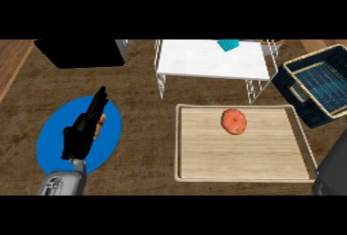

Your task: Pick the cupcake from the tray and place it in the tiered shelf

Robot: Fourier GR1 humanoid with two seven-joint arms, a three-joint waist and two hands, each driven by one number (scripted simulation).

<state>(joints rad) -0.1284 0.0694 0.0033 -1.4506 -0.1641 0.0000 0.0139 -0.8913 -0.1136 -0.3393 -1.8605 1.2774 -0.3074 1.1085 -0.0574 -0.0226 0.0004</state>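
Cupcake, a round orange-frosted one [234, 121], lies on the pale wooden tray [203, 156], below the white wire tiered shelf [213, 59] whose top holds a teal thing [228, 44]. Left hand [82, 131] rests with fingers straight over a blue plate [54, 137]. Right hand: cannot tell. Judged step: grasping the cupcake, needing a hand closed round it

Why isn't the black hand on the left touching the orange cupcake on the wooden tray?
Apart. The head view shows the left hand over the blue plate, with bare counter between it and the tray holding the cupcake.
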